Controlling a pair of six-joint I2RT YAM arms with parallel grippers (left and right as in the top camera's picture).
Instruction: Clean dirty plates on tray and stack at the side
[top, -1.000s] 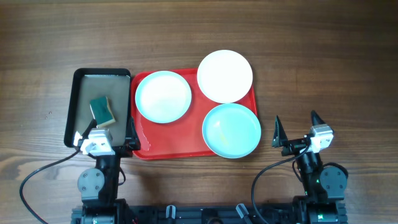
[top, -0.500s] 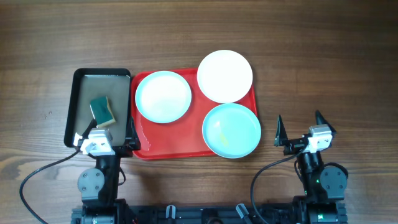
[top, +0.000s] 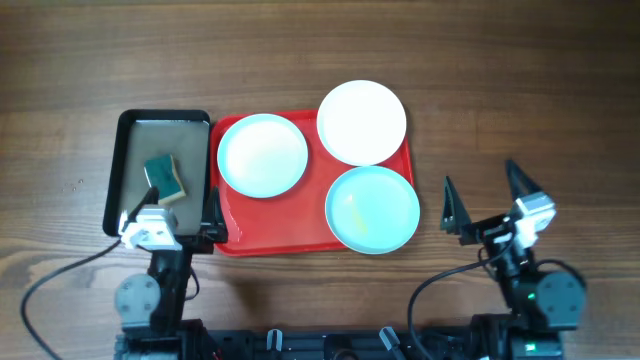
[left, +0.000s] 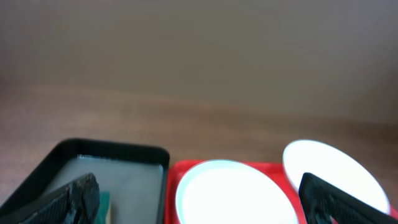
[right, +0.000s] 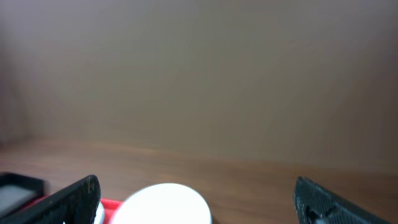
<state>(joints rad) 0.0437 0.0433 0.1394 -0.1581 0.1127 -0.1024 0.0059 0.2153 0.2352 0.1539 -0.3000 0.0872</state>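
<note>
Though unseen from wrists, near plate (top: 372, 208) overhead

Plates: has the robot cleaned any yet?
Nothing looks done: left mint plate, near mint plate and white plate lie on the red tray, none stacked. Sponge sits in the black tray; left pincer and right pincer are open, empty. All wiping, stacking remains.

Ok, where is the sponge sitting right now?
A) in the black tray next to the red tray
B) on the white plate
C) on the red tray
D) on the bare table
A: the overhead view shows the sponge lying inside the black tray, which sits against the left side of the red tray.
</note>
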